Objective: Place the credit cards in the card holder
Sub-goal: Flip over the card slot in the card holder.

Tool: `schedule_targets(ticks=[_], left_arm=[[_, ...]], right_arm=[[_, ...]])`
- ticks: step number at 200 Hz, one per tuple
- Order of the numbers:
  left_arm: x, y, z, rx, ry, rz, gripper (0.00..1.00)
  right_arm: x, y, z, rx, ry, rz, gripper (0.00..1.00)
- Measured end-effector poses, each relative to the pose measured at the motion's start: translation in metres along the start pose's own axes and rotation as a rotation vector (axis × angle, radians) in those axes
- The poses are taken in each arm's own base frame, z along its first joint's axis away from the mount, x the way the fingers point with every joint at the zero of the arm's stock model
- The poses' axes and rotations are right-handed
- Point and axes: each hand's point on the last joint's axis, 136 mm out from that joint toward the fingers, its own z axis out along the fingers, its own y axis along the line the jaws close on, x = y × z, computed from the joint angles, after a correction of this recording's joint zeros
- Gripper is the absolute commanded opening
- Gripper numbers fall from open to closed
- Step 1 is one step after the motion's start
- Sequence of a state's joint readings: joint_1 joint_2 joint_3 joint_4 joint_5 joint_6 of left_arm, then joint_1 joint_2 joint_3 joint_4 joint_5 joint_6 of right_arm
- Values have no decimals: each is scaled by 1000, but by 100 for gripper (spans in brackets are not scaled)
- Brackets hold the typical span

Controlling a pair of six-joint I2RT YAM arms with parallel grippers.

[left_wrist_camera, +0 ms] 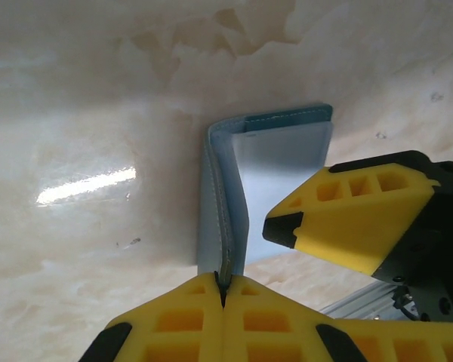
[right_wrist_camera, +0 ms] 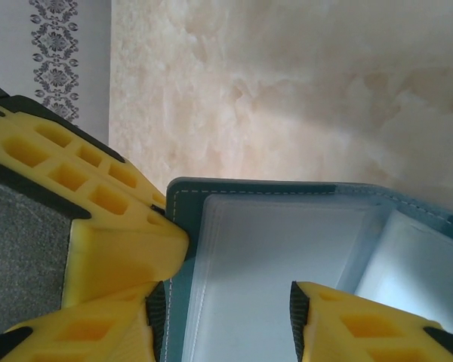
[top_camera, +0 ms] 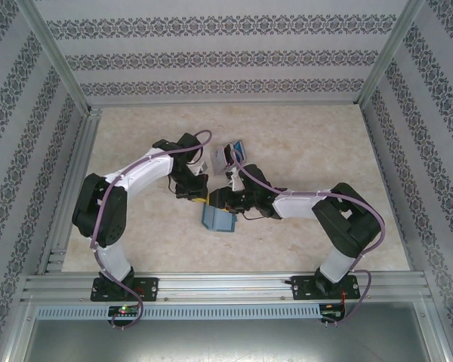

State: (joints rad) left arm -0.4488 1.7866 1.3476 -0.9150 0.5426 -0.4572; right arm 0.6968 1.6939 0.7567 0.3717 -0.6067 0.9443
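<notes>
The teal card holder (top_camera: 219,219) lies open on the table between both arms. My left gripper (left_wrist_camera: 225,285) is shut on the edge of one cover, holding that flap up off the table. In the top view the left gripper (top_camera: 198,194) sits just left of the right gripper (top_camera: 220,202). My right gripper (right_wrist_camera: 226,309) is open, its pads standing either side of the card holder's (right_wrist_camera: 249,188) clear inner pocket (right_wrist_camera: 287,241), with nothing between them. A blue credit card (top_camera: 238,148) stands upright behind the grippers; the others I cannot make out.
A small upright card stand (top_camera: 221,158) sits just behind the grippers. Patterned walls (top_camera: 30,113) and metal rails (top_camera: 211,285) enclose the beige table (top_camera: 309,143). The two grippers are almost touching over the wallet.
</notes>
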Motion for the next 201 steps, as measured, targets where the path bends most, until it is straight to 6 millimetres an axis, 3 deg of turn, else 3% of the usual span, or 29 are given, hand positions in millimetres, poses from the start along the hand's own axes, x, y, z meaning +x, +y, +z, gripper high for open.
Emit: schedule_targets(ticks=[54,112,163,201], left_arm=[[-15,-13,-10,91,-57,5,0],[-16,-17,-10,117,-58,8,0],[-16,-17,-10,117,-58,8,0],[-17,-15,-11,117,-62,3,0]], right_arm=[[14,0,-1,3,24,-18,49],[14,-2,0,16,17,-47,49],[11,-28,-5,132,-25,-32,49],[5,-55,-37,210,-81,7,49]])
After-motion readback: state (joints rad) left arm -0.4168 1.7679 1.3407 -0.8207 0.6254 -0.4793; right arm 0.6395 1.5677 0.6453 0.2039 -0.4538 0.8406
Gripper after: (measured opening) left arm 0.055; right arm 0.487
